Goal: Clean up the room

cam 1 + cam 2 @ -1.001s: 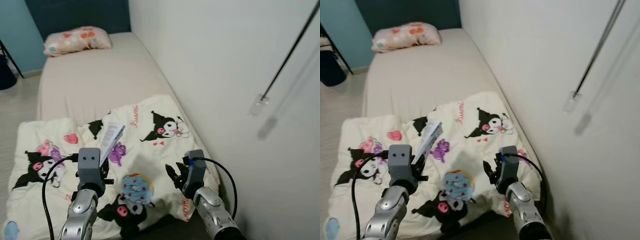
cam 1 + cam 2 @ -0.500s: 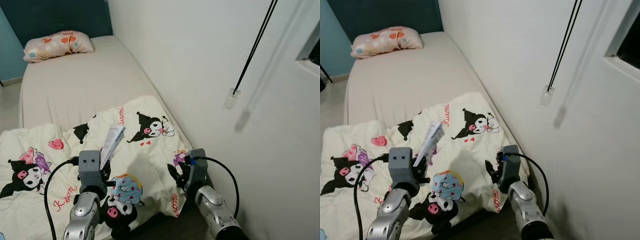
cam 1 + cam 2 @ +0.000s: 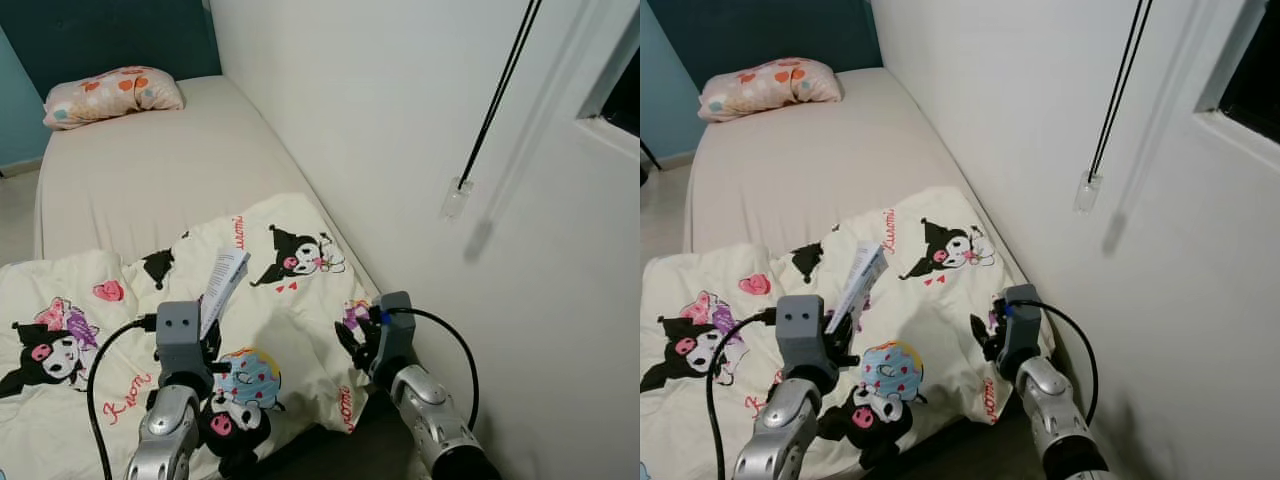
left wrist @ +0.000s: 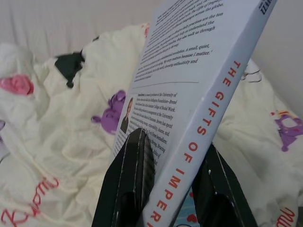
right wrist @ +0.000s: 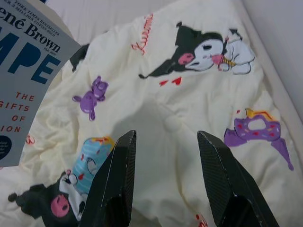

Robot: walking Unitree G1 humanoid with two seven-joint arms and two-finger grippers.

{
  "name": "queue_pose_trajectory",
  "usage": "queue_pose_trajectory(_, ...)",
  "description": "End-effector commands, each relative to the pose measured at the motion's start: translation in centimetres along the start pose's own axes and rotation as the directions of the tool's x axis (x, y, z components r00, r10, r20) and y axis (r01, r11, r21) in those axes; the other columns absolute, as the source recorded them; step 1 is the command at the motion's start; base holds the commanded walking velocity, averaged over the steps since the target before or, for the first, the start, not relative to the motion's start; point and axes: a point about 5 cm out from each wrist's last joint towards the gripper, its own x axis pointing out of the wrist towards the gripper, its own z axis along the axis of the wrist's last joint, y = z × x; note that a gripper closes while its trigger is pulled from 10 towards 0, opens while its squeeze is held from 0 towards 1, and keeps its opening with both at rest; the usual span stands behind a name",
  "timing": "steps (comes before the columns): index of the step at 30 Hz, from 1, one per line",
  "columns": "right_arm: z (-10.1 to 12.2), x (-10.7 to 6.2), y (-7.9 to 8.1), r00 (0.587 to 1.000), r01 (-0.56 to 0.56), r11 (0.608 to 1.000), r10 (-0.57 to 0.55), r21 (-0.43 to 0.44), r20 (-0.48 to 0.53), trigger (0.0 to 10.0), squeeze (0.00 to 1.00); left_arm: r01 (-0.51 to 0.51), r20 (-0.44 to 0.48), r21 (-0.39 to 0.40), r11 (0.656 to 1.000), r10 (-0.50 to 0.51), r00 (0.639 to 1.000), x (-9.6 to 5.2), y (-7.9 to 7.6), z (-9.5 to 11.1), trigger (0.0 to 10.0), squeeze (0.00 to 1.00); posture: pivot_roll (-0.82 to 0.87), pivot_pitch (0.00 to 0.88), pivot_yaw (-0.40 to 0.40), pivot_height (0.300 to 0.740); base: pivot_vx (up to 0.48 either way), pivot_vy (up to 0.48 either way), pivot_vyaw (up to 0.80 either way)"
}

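Two fingers, left gripper [image 4: 170, 189]: clamped on the lower end of the book [image 3: 222, 285], one finger on the back cover, one on the front.
Book: off the bedding, standing up out of the fingers, long axis running up and away from the wrist, spine facing the wrist camera.
Right gripper [image 5: 165, 179]: fingers spread, nothing between them, hovering over the blanket [image 3: 300, 320] near the bed's wall-side edge at the foot corner.
Nearer arm: left already has the book; right is free, just beside it.
Bed [image 3: 150, 170]: cartoon-print blanket bunched over the foot end, bare sheet beyond, pillow [image 3: 112, 93] at the head end.
Judgement: pick is done; book needs carrying to a drop-off, none visible.
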Motion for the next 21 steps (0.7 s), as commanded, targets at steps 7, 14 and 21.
queue_pose_trajectory(7,-0.61,-0.26,-0.29,1.000,0.004,1.000,-0.004,-0.002,-0.030,10.0,0.00,-0.015,0.056,-0.056,0.998,0.018,0.998,-0.14,0.04,0.72,10.0,0.00,-0.01,0.163,-0.019,0.740,0.000,0.000,0.00)
queue_pose_trajectory(14,-0.51,-0.22,-0.33,1.000,0.001,1.000,-0.001,-0.004,-0.028,10.0,0.00,-0.019,0.063,-0.060,0.998,0.023,0.998,-0.25,0.11,0.74,10.0,0.00,-0.01,0.160,-0.020,0.740,0.000,0.000,0.00)
queue_pose_trajectory(21,-0.44,-0.17,-0.36,1.000,0.002,1.000,-0.002,-0.003,-0.026,10.0,0.00,-0.020,0.071,-0.042,0.999,0.023,0.997,-0.26,0.09,0.82,10.0,0.00,-0.01,0.159,-0.019,0.740,0.000,0.000,0.00)
